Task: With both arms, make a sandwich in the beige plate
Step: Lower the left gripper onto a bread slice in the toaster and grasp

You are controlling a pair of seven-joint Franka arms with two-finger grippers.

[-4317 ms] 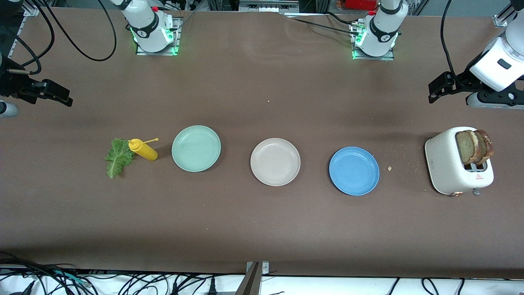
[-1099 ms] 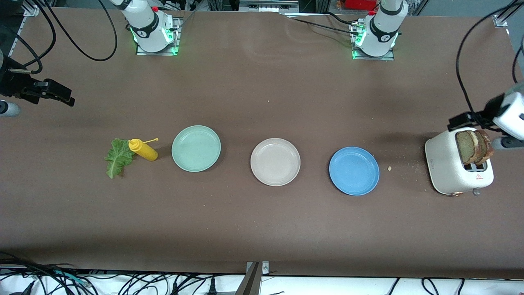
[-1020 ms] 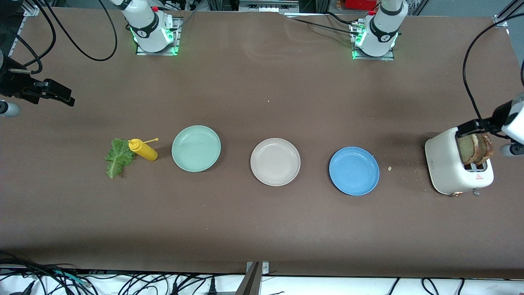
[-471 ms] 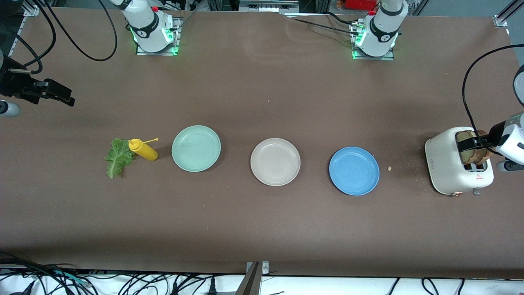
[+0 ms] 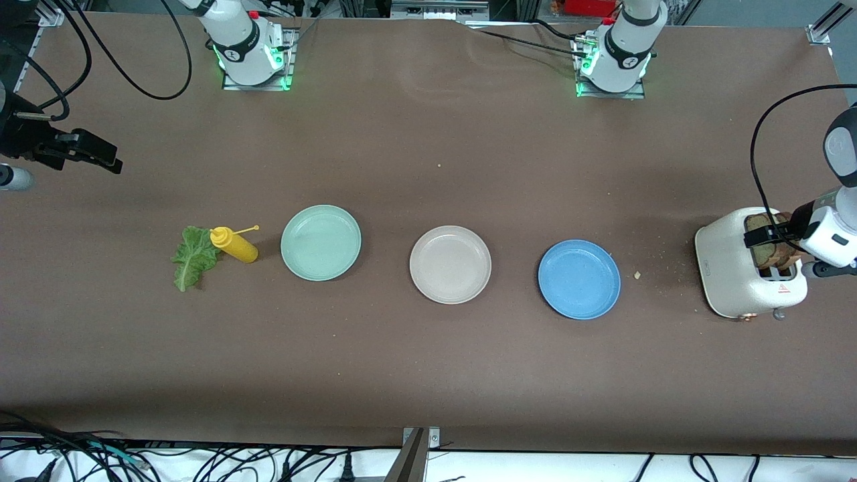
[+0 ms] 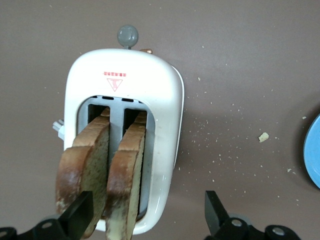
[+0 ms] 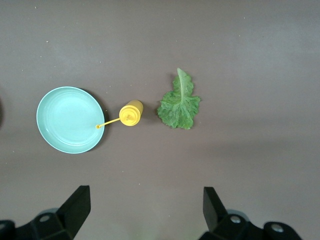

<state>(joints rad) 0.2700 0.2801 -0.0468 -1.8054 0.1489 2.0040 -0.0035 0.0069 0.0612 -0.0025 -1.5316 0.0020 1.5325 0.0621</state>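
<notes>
carefully, we centre the left gripper (image 6: 145,215), fingers wide over the toaster (image 5: 736,271), on one bread slice (image 6: 82,165); the right gripper (image 7: 145,212) waits, fingers wide.

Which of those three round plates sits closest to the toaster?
The round blue plate, at the left arm's end of the row; the beige plate and mint-green plate lie farther from the white toaster.

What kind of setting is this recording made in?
Most likely a robotics lab set up as a mock kitchen: two arm bases bolted to a brown table, loose cables along its edge, and a toaster holding bread slices.
</notes>
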